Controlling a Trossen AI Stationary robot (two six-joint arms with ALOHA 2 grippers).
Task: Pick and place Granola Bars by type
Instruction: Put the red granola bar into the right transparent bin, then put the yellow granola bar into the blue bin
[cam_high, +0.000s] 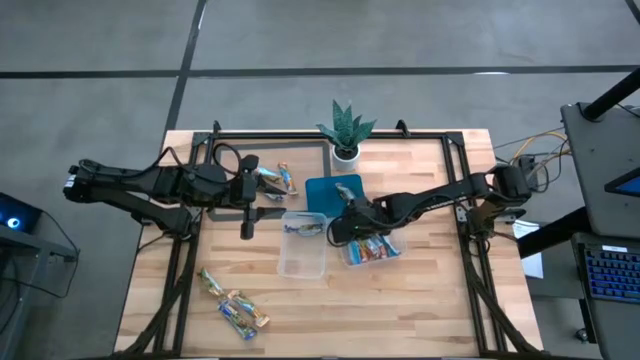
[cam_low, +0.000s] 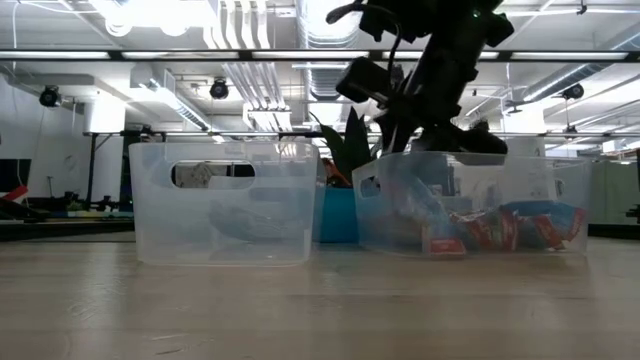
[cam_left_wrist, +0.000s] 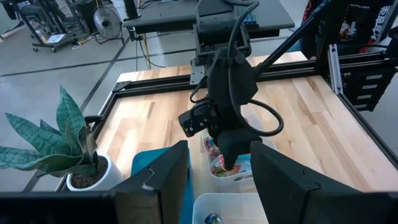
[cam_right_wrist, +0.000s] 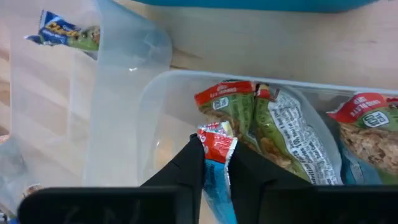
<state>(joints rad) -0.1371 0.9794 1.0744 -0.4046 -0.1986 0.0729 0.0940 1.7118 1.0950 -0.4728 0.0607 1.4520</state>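
Note:
My right gripper reaches down into the left end of the right clear tub, shut on a granola bar in a red and blue wrapper. More bars in red and green wrappers lie on that tub's floor. The left clear tub holds a bar in a blue wrapper. Loose bars lie on the table at the far left and at the near left. My left gripper waits open above the table, left of the tubs. My right gripper pinches the red and blue bar between its two fingers, close to its red sealed end, which sticks out just past the fingertips. The fingers slant down from above into the tub. Whether the bar touches the tub floor cannot be told.
A teal tray lies just beyond the tubs, and a potted plant stands at the far edge. A black frame runs along the table's sides. Bare wood shows at the near right.

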